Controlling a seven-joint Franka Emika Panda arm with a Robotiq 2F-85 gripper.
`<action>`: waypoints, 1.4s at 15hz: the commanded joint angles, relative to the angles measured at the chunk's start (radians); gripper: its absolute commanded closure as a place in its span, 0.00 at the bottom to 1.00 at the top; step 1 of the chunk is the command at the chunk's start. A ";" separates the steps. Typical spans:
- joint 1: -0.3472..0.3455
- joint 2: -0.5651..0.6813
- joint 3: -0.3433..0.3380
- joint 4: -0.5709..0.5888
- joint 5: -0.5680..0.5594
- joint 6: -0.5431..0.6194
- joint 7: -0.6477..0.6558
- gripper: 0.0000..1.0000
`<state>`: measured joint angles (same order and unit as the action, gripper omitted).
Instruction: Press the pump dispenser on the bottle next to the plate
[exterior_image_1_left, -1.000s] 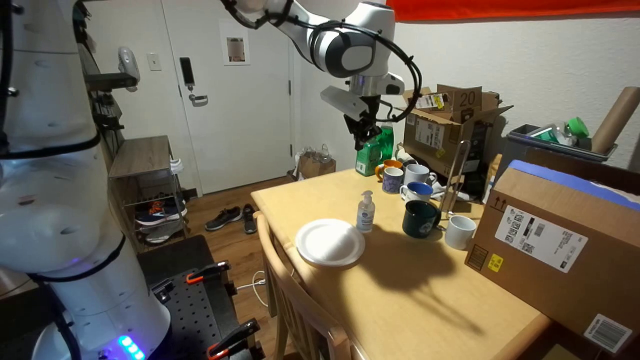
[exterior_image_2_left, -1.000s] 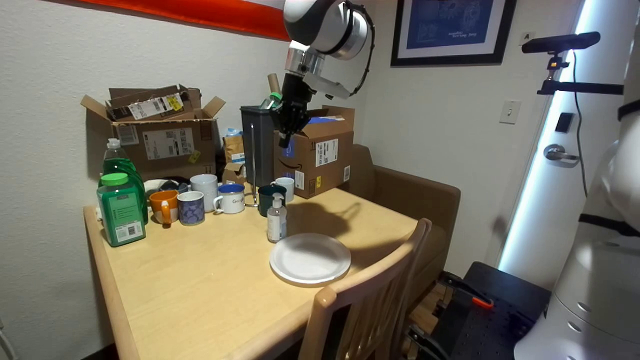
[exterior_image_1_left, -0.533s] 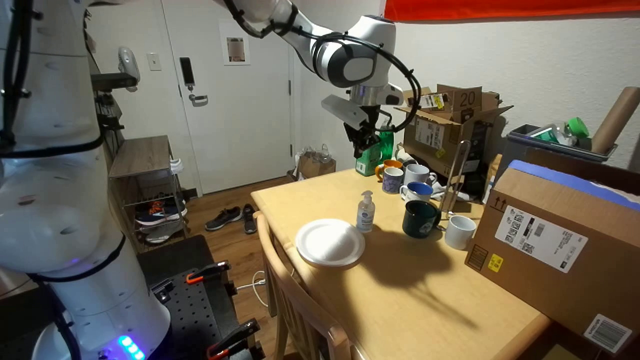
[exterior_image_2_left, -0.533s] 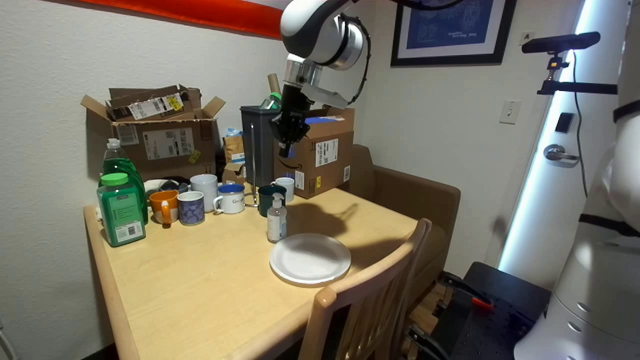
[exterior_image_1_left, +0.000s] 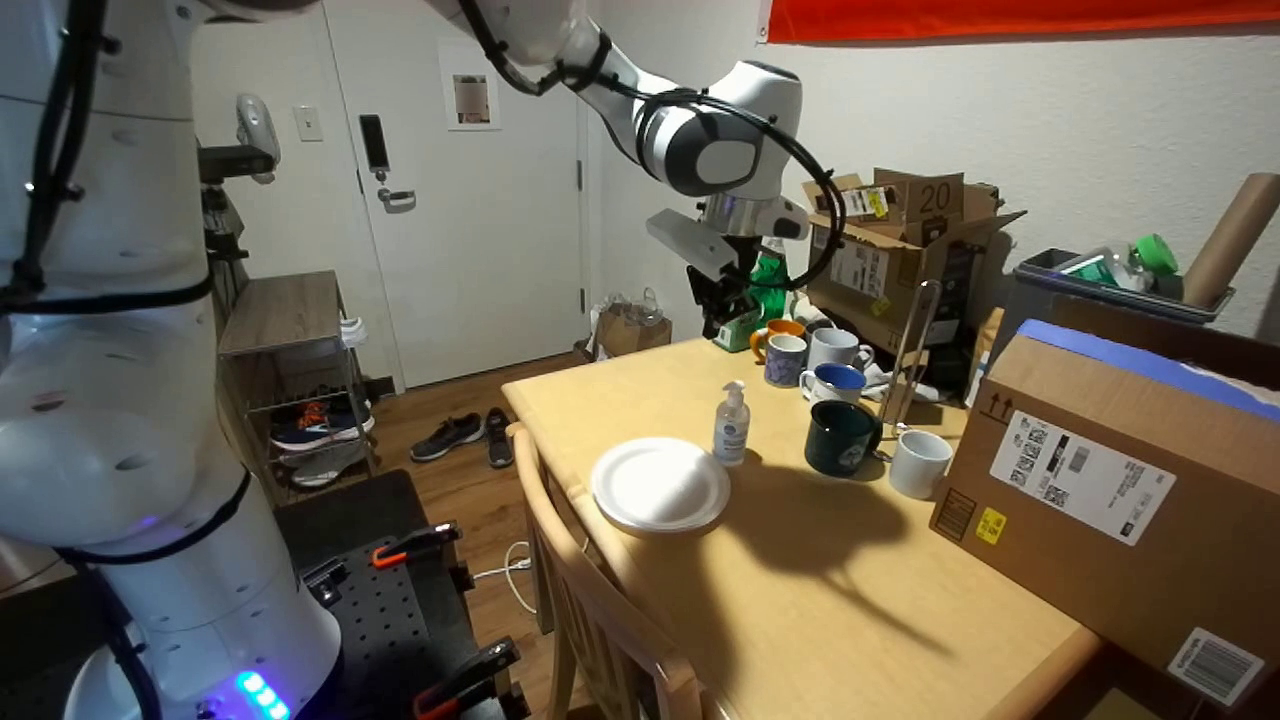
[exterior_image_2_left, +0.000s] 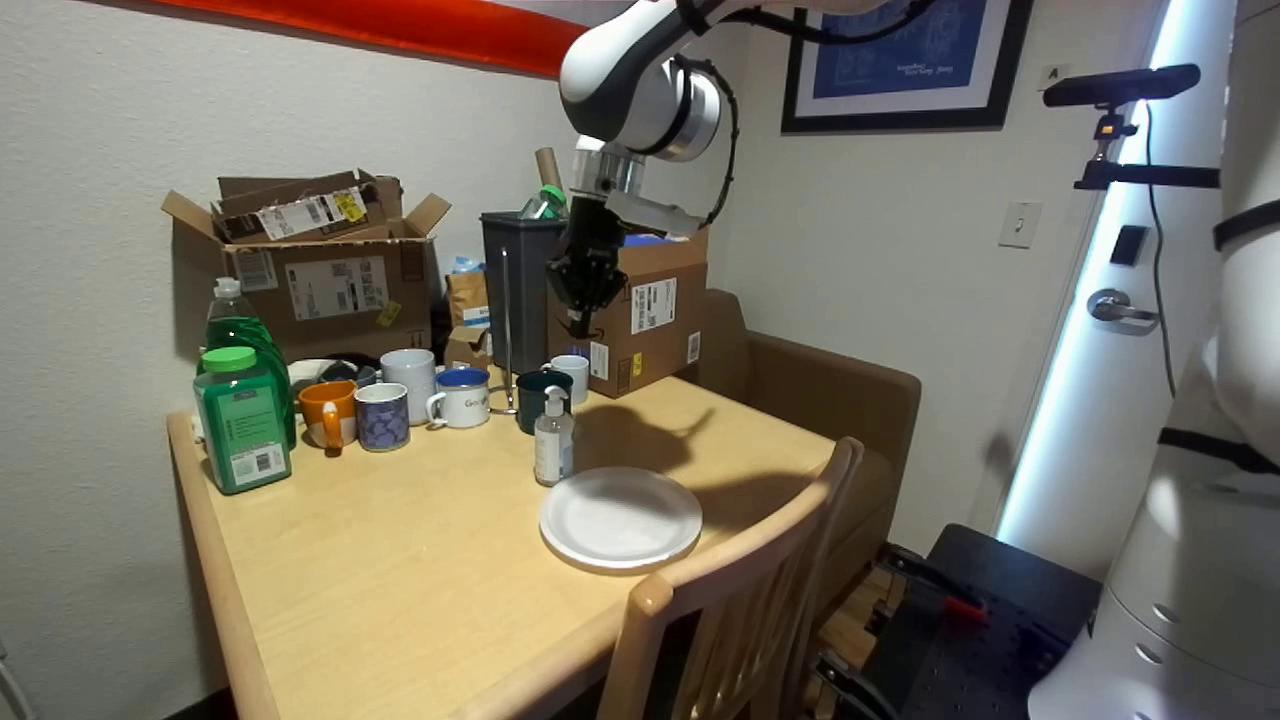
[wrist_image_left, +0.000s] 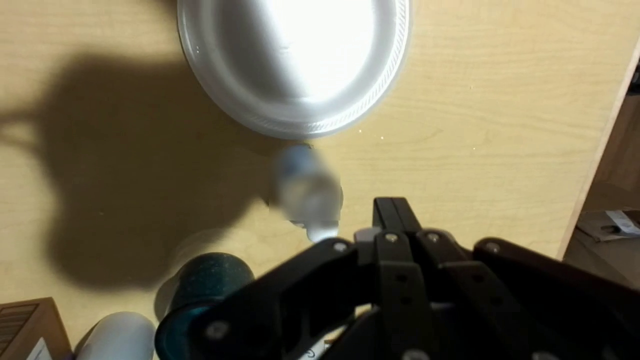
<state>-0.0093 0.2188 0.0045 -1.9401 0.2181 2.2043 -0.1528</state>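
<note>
One pump dispenser (exterior_image_1_left: 735, 390): pale head with a short nozzle, topping the slim translucent bottle (exterior_image_2_left: 554, 450).
Bottle: upright on the counter (exterior_image_2_left: 380, 560), labelled, just beside the rim of the plate (exterior_image_1_left: 655, 485); whether they touch, I cannot tell; blurred in the wrist view.
Plate: round, white, ribbed at the rim, partly in shadow.
Fingers (wrist_image_left: 384, 215): closed, pressed side by side, pointing down, above the pump dispenser and apart from it in both exterior views.
Dark green mug (exterior_image_1_left: 838, 440): near the bottle, on the side away from the plate.
Plain white mug (exterior_image_1_left: 920, 463): just beside the dark green mug, near the cardboard box (exterior_image_1_left: 1110, 490).
Blue-lined mug (exterior_image_2_left: 462, 400): lettered, grouped with a tall white mug (exterior_image_2_left: 408, 380), a purple-patterned mug (exterior_image_2_left: 383, 417) and an orange mug (exterior_image_2_left: 325, 408).
Green-capped bottle (exterior_image_2_left: 243, 425): near the orange mug, with a second green bottle (exterior_image_2_left: 245, 330) just behind it.
Wooden chair (exterior_image_2_left: 755, 533): at the counter's edge, its back near the plate.
</note>
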 joint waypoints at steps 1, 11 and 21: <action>-0.006 0.020 0.007 0.072 -0.012 -0.088 0.025 1.00; -0.009 0.134 0.015 0.271 -0.011 -0.262 0.017 1.00; -0.020 0.178 0.020 0.264 0.005 -0.238 -0.007 1.00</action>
<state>-0.0121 0.3941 0.0118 -1.6766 0.2150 1.9699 -0.1517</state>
